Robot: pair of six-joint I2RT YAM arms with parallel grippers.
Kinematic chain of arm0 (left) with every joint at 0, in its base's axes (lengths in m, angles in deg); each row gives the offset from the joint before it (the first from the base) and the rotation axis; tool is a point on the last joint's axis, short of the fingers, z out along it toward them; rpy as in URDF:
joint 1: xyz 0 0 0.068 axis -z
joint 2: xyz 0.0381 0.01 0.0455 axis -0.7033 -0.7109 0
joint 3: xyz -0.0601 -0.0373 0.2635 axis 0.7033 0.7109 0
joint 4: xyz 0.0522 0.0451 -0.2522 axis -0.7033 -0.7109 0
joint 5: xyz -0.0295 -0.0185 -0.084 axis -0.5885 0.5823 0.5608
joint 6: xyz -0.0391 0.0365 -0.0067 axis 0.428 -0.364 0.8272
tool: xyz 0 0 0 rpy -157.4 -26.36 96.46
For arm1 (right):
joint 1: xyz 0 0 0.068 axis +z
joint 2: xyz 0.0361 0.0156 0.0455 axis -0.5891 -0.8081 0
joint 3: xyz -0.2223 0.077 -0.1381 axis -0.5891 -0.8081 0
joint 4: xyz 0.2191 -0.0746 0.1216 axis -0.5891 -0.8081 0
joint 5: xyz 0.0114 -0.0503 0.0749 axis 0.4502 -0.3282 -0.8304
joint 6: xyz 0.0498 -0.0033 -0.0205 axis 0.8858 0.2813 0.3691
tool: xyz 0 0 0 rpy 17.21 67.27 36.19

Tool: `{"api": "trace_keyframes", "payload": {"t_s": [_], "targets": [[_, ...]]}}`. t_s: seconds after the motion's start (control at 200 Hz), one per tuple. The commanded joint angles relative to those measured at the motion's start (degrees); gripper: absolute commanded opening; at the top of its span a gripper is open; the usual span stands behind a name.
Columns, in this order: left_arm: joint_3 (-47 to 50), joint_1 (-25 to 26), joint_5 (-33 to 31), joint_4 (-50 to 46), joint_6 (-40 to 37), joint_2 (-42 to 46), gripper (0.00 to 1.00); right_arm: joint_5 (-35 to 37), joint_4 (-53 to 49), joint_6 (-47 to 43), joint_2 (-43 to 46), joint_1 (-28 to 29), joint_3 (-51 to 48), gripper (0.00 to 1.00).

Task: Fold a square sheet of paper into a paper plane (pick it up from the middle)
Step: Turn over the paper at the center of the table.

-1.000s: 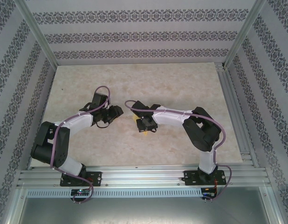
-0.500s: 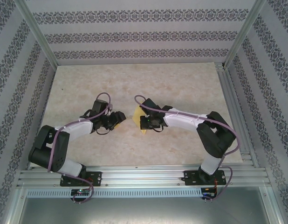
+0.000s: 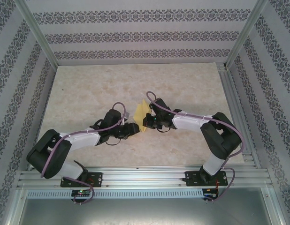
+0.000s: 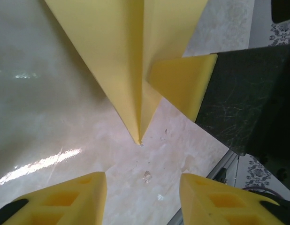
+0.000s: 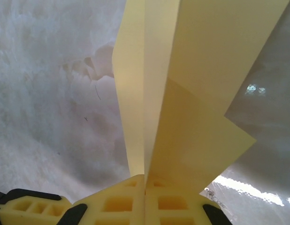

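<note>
The square sheet of paper is folded into a pale-yellow pointed paper plane (image 3: 142,114). My right gripper (image 3: 148,123) is shut on its creased middle and holds it off the table. In the right wrist view the folded layers (image 5: 196,89) rise straight out of the closed right gripper (image 5: 145,180). My left gripper (image 3: 134,129) sits just left of and nearer than the paper. In the left wrist view it (image 4: 142,185) is open with only bare table between its fingers, and the plane's sharp tip (image 4: 139,137) points toward the gap. A yellow right fingertip (image 4: 185,84) shows beside the paper.
The beige marble-patterned tabletop (image 3: 135,84) stretches behind both arms. Patterned walls and aluminium frame rails (image 3: 236,112) close in the table on the left, back and right. The two arm bases are bolted to the near rail (image 3: 145,177).
The right gripper has raised and turned the paper, so more of it shows. The left arm has swung right and nearer, bringing its gripper up to the paper's tip.
</note>
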Motion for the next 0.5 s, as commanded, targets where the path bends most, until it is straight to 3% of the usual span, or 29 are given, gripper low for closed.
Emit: {"api": "trace_keyframes", "payload": {"t_s": [0.0,0.495], "targets": [[-0.57,2.10,0.29,5.95,0.57,-3.90,0.40,-1.54,2.17,1.07,-1.60,0.09,0.33,0.04],[-4.06,3.03,3.20,14.39,-2.11,-14.19,0.35,-2.90,3.19,1.26,-2.68,-0.15,0.31,0.05]]}}
